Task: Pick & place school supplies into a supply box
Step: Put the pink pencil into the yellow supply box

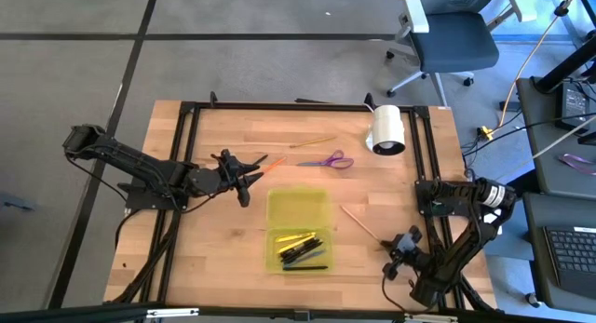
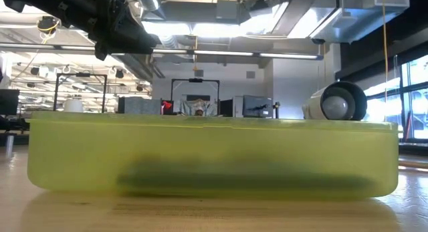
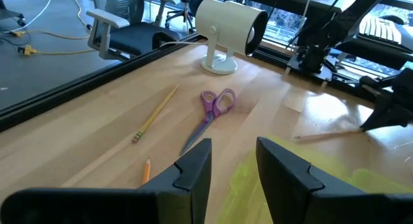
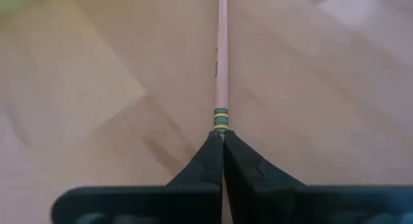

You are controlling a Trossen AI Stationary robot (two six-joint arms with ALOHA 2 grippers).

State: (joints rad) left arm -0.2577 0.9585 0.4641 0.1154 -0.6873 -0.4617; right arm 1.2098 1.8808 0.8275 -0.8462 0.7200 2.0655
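Your right gripper (image 4: pixel 222 141) sat low near the right edge of the table (image 1: pixel 223 239), its fingers pinched together on the eraser end of a wood-coloured pencil (image 4: pixel 222 62) that lay flat on the wood, pointing toward the supply box (image 1: pixel 298 209). The box lay open in the middle of the table, and its near half already held several pens (image 1: pixel 303 250), yellow and black among them. Your left gripper (image 3: pixel 233 167) hovered just left of the box's far half with its fingers apart and nothing between them. An orange pencil (image 1: pixel 271 163) lay just beside that gripper. Farther back lay the purple scissors (image 3: pixel 211 112) and a yellow pencil (image 3: pixel 155 113), well apart from the box, with a white cylinder on a stand (image 1: pixel 388 128) beyond them.
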